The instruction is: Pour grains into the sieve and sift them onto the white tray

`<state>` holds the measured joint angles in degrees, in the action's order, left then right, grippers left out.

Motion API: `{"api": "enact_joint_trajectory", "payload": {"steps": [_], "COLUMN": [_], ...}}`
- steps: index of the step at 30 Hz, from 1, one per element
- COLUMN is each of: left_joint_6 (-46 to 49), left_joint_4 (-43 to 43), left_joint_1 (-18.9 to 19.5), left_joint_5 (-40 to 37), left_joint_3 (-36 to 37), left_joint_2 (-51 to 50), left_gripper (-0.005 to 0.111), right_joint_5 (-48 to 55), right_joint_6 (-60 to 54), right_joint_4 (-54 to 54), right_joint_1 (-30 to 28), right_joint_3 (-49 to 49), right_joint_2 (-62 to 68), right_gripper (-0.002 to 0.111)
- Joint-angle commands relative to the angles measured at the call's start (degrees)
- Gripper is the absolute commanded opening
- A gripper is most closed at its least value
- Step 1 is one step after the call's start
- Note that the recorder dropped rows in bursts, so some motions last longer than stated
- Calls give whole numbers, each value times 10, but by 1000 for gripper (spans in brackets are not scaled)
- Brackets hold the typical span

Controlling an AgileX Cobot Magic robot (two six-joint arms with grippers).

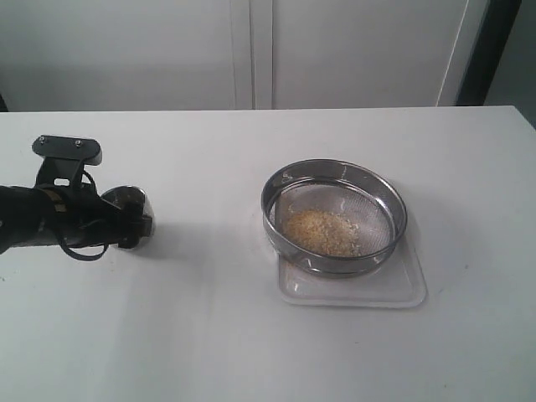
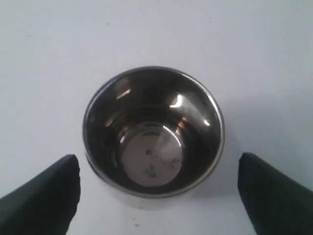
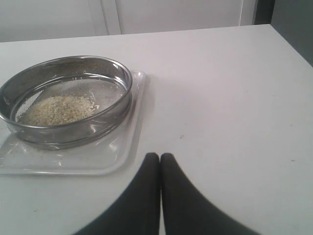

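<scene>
Since the small round steel cup (image 2: pixel 154 98) stands upright and empty toward the left edge of the white worktop (image 1: pixel 209 335), the pouring step looks done. The loose yellow and pale grains (image 1: pixel 322 232) lie in a low heap on the mesh of the wide, shallow steel-rimmed sieve (image 1: pixel 335 265). The sieve rests on the flat white rectangular tray (image 1: pixel 394 289), between the worktop's middle and its right edge. The left hand (image 2: pixel 157 164) is spread wide, a finger on either side of the cup and clear of its wall, so the cup appears to be set down. The right hand (image 3: pixel 160 161) is pressed together, holding nothing, raised well clear of the tray. Sifting is what is left: the heap looks undisturbed, and whether any grains have reached the tray is too small to tell.
</scene>
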<state>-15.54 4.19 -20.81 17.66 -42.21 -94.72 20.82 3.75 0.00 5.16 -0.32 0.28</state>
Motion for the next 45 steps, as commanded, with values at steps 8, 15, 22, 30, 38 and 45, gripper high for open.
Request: {"api": "enact_joint_trajectory", "payload": {"steps": [8, 15, 22, 30, 38, 45], "left_joint_6": [-10, -8, 13, 80, 80, 72], "left_joint_4": [2, 2, 2, 2, 32, 34], "left_joint_1": [1, 1, 1, 1, 1, 18], "left_joint_5": [-180, -295, -369, -445, -450, -456], "left_joint_3": [1, 1, 1, 1, 4, 4], "left_joint_2": [62, 93, 142, 187, 200, 206], "left_gripper": [87, 65, 13, 0, 0, 0], "right_joint_5": [-8, -8, -8, -8, -8, -8], "right_joint_6": [0, 0, 0, 0, 0, 0], "right_joint_4": [0, 0, 0, 0, 0, 0], "right_joint_1": [1, 1, 1, 1, 1, 1], "right_joint_3": [3, 3, 3, 3, 3, 3], "right_joint_2": [-3, -3, -3, -3, -3, -3], "right_gripper": [0, 0, 0, 0, 0, 0]}}
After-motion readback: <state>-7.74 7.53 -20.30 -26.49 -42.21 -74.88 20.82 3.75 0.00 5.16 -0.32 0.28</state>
